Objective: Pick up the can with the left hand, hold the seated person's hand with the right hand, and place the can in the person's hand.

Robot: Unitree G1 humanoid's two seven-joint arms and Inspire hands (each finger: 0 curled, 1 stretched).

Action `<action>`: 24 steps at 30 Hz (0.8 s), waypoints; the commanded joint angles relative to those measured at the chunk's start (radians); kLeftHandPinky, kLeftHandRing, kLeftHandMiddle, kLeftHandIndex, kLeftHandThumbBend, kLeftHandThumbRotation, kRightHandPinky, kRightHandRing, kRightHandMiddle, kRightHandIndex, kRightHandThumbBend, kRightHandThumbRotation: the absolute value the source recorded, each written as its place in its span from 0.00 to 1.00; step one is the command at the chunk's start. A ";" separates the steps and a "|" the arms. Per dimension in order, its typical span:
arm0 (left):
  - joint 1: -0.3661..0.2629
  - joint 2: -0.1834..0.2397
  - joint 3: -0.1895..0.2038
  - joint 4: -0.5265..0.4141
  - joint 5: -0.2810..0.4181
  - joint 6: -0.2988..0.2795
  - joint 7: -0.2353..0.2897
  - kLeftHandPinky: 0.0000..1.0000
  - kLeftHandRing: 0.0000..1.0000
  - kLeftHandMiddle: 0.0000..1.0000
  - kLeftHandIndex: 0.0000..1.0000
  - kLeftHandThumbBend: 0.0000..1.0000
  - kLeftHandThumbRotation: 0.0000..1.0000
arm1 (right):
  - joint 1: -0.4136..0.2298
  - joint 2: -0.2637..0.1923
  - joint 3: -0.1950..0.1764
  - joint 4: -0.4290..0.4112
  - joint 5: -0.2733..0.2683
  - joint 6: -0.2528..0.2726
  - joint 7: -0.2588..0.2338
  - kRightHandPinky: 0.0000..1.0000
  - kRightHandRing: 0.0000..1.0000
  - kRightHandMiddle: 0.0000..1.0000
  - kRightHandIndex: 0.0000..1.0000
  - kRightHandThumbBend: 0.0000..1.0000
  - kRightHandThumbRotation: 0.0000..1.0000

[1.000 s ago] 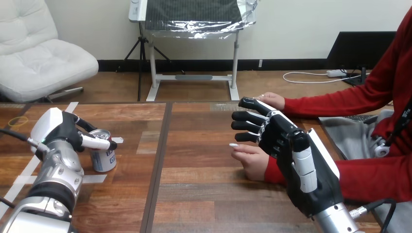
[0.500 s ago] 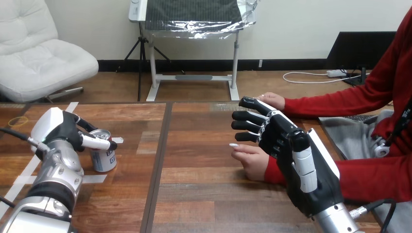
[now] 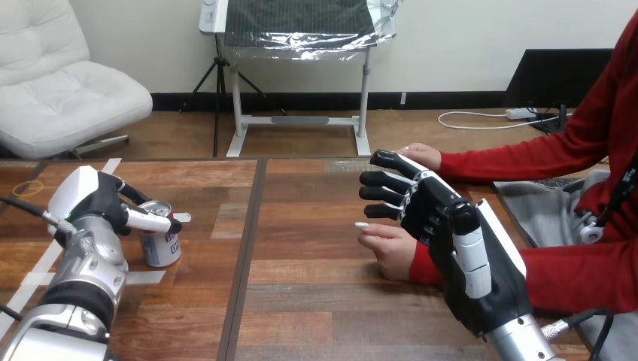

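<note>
A silver-and-blue can (image 3: 161,244) stands upright on the wooden table (image 3: 316,293) at the left. My left hand (image 3: 98,201) is right beside it, mostly closed: its thumb lies straight across the can's upper front and its fingers reach behind the rim. At the right my right hand (image 3: 451,229) hangs open, fingers straight and pointing left. Just under and beside it the person's nearer hand (image 3: 387,244) rests on the table; whether the two touch I cannot tell. The person's farther hand (image 3: 423,155) lies flat on the table behind my right hand's fingers.
White tape strips (image 3: 143,277) mark the table around the can, with another strip (image 3: 111,165) farther back. A thin yellow ring (image 3: 30,188) lies at the far left. A grey cloth (image 3: 538,207) sits by the person at the right edge.
</note>
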 commanded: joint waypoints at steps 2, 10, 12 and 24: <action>-0.024 0.007 -0.027 -0.013 0.030 -0.020 -0.007 0.33 0.40 0.46 0.50 0.74 0.00 | -0.041 0.002 -0.008 -0.048 0.006 -0.020 -0.005 0.75 0.80 0.80 0.85 0.87 1.00; -0.016 0.012 -0.031 -0.020 0.036 -0.041 -0.006 0.32 0.40 0.46 0.49 0.75 0.00 | -0.042 0.003 -0.008 -0.046 0.004 -0.021 -0.008 0.75 0.79 0.80 0.85 0.87 1.00; -0.013 0.014 -0.030 -0.023 0.037 -0.052 -0.002 0.32 0.39 0.46 0.49 0.75 0.00 | -0.042 0.003 -0.008 -0.045 0.004 -0.021 -0.008 0.75 0.79 0.80 0.85 0.87 1.00; -0.003 0.023 -0.018 -0.059 0.034 -0.094 0.021 0.34 0.40 0.46 0.48 0.74 0.00 | -0.051 0.013 -0.018 -0.023 0.004 -0.046 -0.017 0.73 0.77 0.78 0.84 0.86 1.00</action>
